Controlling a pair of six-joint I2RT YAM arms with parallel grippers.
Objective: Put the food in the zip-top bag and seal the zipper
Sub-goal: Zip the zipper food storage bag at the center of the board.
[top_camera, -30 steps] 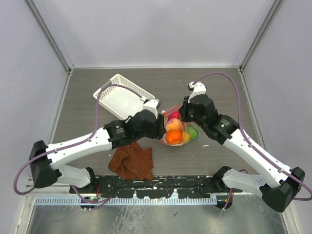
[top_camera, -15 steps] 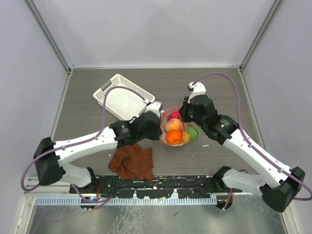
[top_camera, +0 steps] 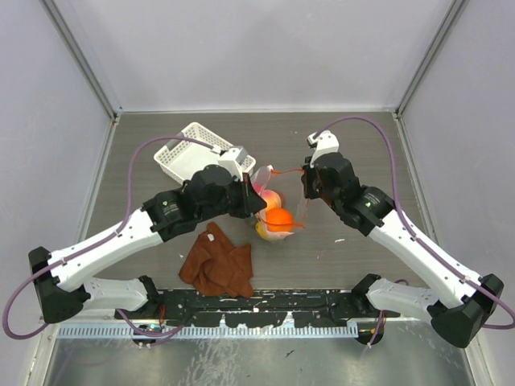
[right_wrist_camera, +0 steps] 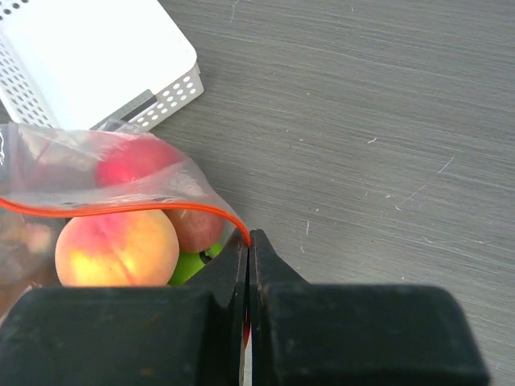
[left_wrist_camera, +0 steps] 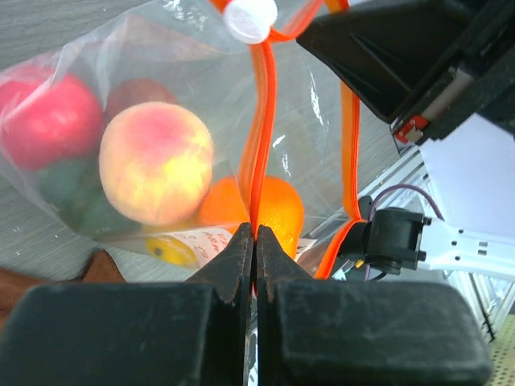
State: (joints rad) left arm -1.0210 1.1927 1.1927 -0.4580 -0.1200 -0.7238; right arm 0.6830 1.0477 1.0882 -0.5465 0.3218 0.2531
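Plastic of the zip-top bag (left_wrist_camera: 318, 141) hangs limp under the food (left_wrist_camera: 157, 173), so the left end effector (left_wrist_camera: 256, 233) and right end effector (right_wrist_camera: 248, 238) pinch its stiffer zipper (left_wrist_camera: 262, 121).

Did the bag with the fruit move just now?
Yes. The bag has shifted left, closer to the basket.
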